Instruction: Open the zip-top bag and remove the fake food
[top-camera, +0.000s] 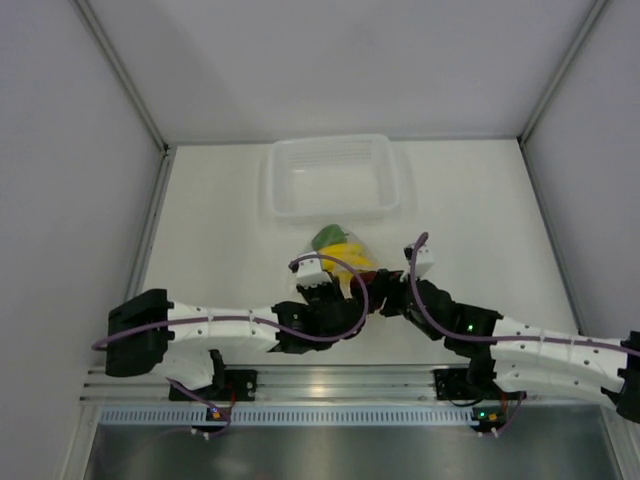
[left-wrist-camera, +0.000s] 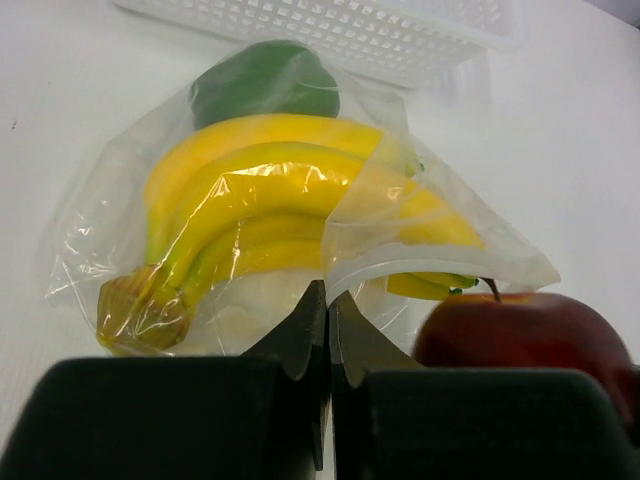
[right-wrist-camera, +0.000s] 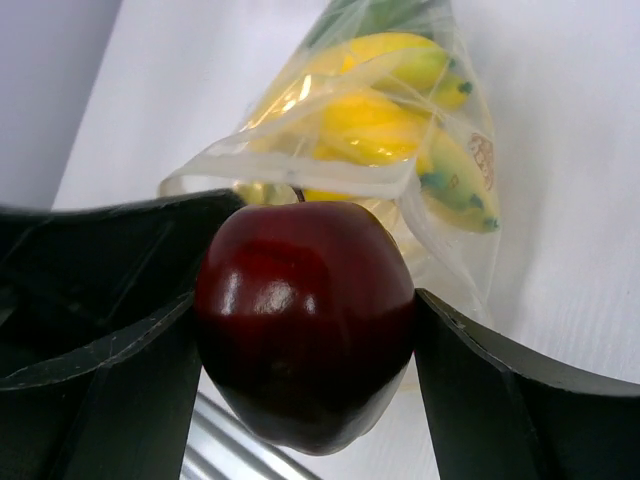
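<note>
The white table fills the scene between pale walls. The left arm and the right arm reach in from the near edge and meet near the table's middle. A translucent rectangular tray sits on the far side, just beyond them.

The zip-top bag lies on the table between the tray and the arms. It is crumpled, and its mouth faces the near side and gapes open.

The left gripper has its jaws pressed together on the film at the bag's near edge. The right gripper stands wide around the dark red fruit, one finger against each side. That fruit is outside the bag, just near and to the right of its mouth, off the table.

The yellow banana bunch lies inside the bag and fills most of it, with its tips toward the mouth. The green pepper piece sits behind the bananas at the bag's far end, close to the tray
</note>
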